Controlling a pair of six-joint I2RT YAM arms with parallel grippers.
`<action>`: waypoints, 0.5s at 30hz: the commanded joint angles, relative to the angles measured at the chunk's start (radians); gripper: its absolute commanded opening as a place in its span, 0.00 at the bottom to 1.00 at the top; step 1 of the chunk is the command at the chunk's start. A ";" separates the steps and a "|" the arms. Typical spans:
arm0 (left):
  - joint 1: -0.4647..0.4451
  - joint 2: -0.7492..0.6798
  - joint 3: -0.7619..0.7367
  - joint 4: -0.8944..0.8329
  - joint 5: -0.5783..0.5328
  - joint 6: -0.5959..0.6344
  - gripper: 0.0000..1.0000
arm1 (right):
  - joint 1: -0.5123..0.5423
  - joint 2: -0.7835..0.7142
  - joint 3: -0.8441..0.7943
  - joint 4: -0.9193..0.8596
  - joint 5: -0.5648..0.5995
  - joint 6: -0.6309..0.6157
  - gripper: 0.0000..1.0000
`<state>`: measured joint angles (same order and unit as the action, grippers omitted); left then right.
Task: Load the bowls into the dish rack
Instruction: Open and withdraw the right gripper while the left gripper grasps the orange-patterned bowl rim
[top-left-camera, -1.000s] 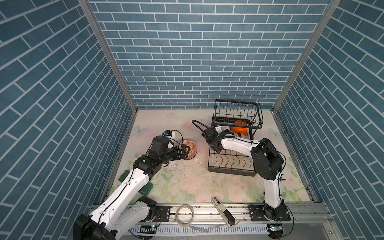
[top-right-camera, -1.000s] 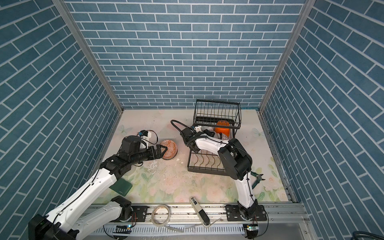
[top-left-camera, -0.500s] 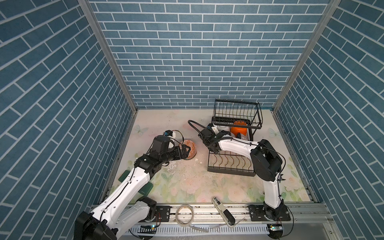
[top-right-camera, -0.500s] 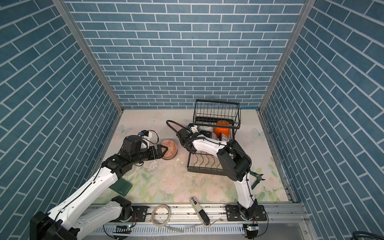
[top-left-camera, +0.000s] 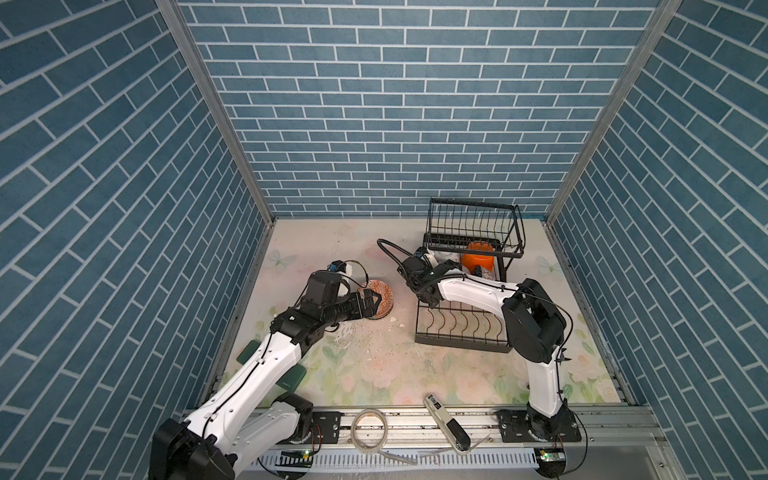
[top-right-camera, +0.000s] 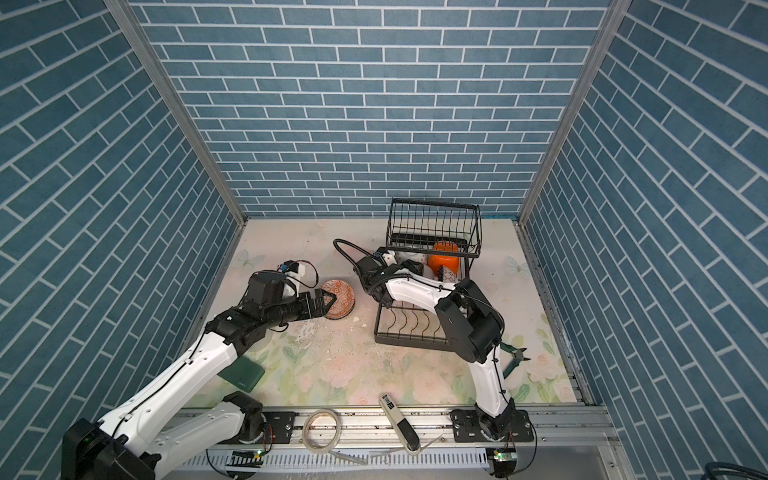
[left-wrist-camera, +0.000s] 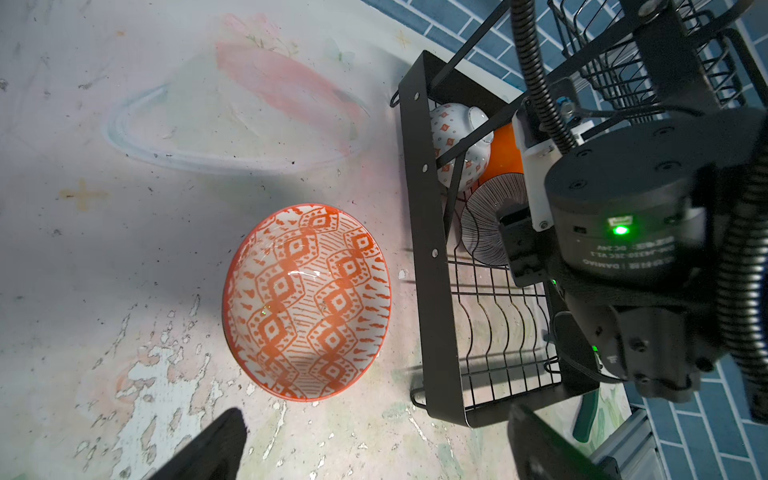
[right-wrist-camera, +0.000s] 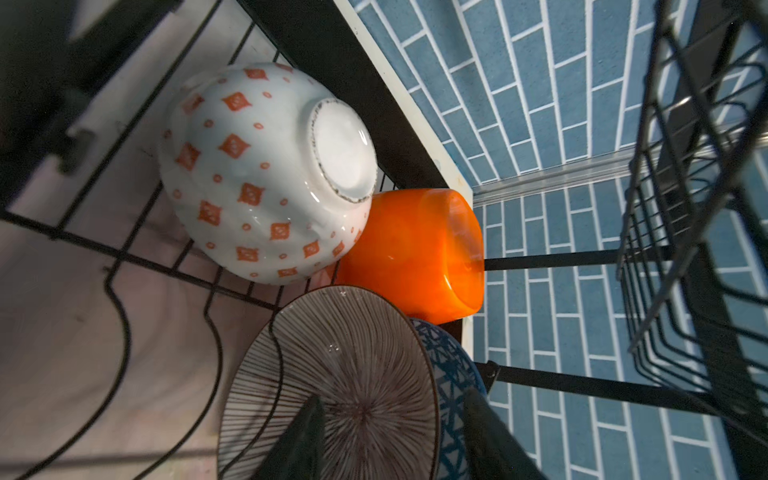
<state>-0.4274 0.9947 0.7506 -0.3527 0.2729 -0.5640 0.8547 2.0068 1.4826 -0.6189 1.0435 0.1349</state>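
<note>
The left gripper (top-left-camera: 376, 302) is fully spread and hovers just beside the red-patterned bowl (left-wrist-camera: 306, 301). This bowl rests opening-up near the middle of the surface, close to the left side of the dish rack (top-left-camera: 457, 345). The rack stands toward the far right corner of the surface.

The right gripper (right-wrist-camera: 392, 395) is inside the lower tier with its jaws apart, straddling the rim of the striped bowl (right-wrist-camera: 353, 365). No pinch is visible. That bowl stands on edge in the slot wires against a blue bowl (right-wrist-camera: 449, 357). A white diamond-print bowl (right-wrist-camera: 257, 174) lies overturned against the orange bowl (right-wrist-camera: 415, 257).

Probable hazards:
- A finger dragging on the striped bowl's rim during retraction can tip it from its slot.
- The glazed red-patterned bowl can slip if it is gripped off-centre.
- Both arms work at the rack's left side. Loading before the right arm clears risks a collision.
</note>
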 joint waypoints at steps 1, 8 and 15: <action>0.005 0.006 -0.012 0.005 -0.012 0.013 1.00 | 0.003 -0.092 -0.017 -0.023 -0.079 0.080 0.64; 0.006 0.011 -0.005 -0.033 -0.045 0.018 1.00 | 0.009 -0.192 -0.087 0.002 -0.248 0.117 0.68; 0.006 0.029 0.010 -0.082 -0.085 0.030 1.00 | 0.021 -0.300 -0.178 0.083 -0.457 0.100 0.68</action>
<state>-0.4274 1.0149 0.7506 -0.3943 0.2211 -0.5564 0.8730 1.7657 1.3453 -0.5831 0.6979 0.1852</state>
